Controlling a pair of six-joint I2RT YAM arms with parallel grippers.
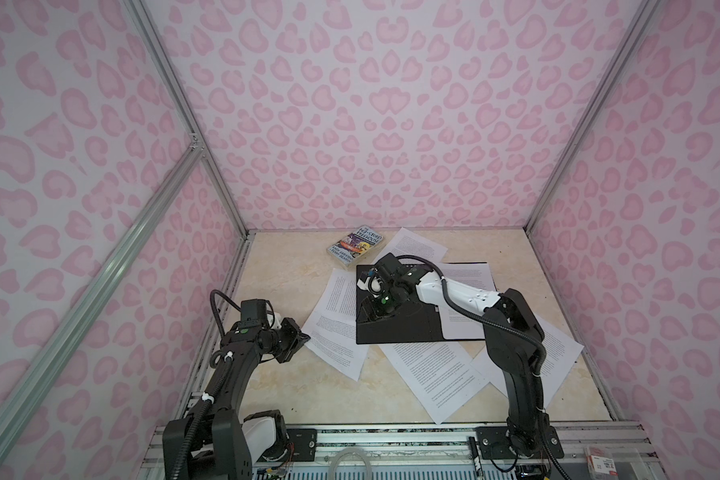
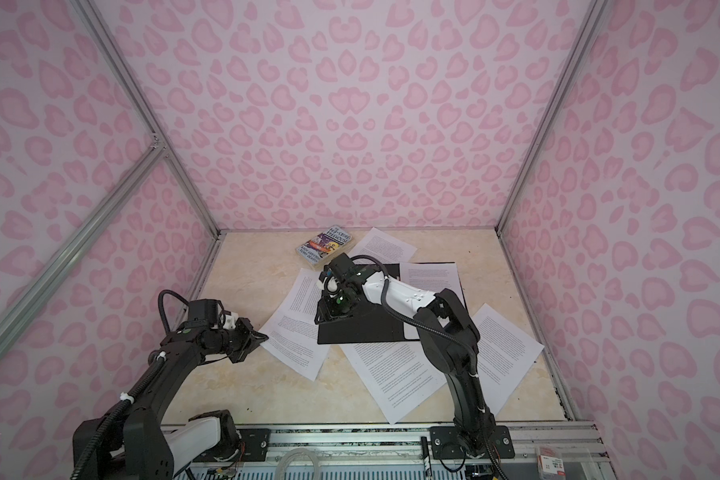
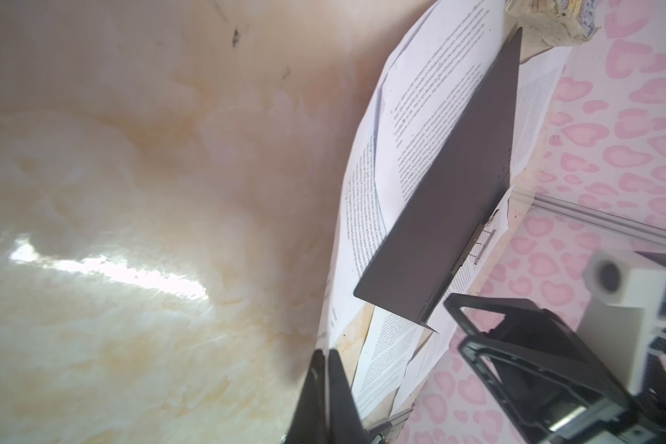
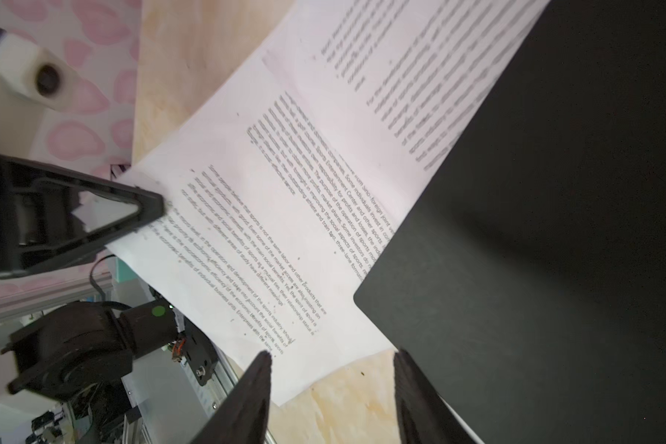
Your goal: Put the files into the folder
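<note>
Grab step: left gripper (image 1: 303, 335) looks clamped on a sheet (image 1: 337, 332) corner at the open folder's (image 1: 408, 328) 9 o'clock. Right gripper (image 4: 331, 355) hangs over the folder, jaws apart, empty. Next, I'd guess, drag it toward 3 o'clock onto the black inside.

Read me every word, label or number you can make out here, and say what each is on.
"STOREY TREEHOUSE", number before it unclear: paperback book cover.
"ANDY GRIFFITHS", "TERRY DENTON": same cover.
"Some people believe that sports is not the same labor": printed sheet, right wrist view.
Too small to read: other sheets, red-labelled box.
No lettering showing: folder.
</note>
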